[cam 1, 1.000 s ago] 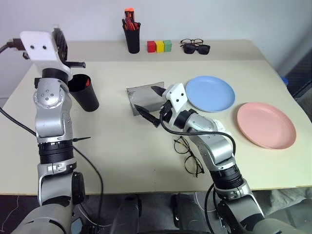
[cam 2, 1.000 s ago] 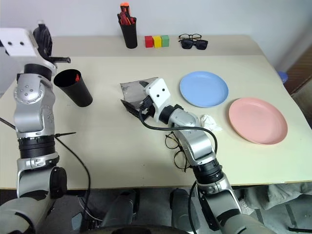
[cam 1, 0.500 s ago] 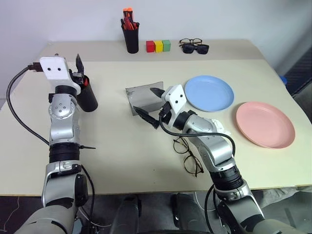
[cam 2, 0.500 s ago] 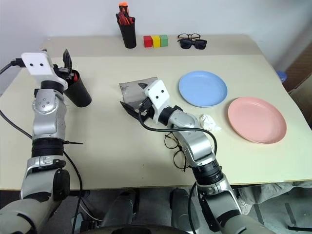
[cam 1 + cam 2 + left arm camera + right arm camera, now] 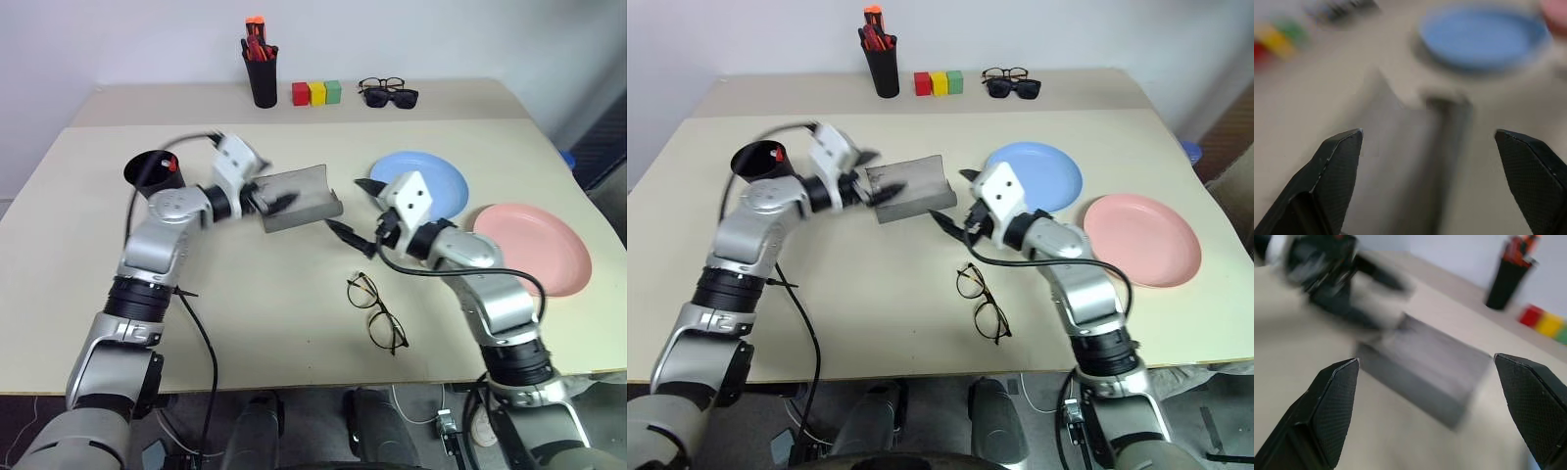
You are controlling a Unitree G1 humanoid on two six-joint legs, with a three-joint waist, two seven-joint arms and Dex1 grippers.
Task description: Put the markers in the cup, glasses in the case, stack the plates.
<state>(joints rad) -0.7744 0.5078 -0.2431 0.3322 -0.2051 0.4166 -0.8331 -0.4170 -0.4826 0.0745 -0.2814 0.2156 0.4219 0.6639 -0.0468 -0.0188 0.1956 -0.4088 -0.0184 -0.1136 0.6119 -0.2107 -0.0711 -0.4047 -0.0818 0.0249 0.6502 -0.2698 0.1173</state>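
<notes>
As left gripper (image 5: pixel 277 203) gapes, case (image 5: pixel 304 199) just ahead

I see a beige table (image 5: pixel 245 323) carrying the black cup (image 5: pixel 147 172) near its left edge, grey case (image 5: pixel 299 199) mid-table, glasses (image 5: pixel 376 312) toward the front edge, blue plate (image 5: pixel 441 176) and pink plate (image 5: pixel 549 245) by the right edge.

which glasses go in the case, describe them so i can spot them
On the beige table, look at the near edge, in front of the open grey felt case. The thin black wire-frame glasses with round clear lenses lie there alone; the dark sunglasses and thicker-framed pair sit at the far edge.
</notes>
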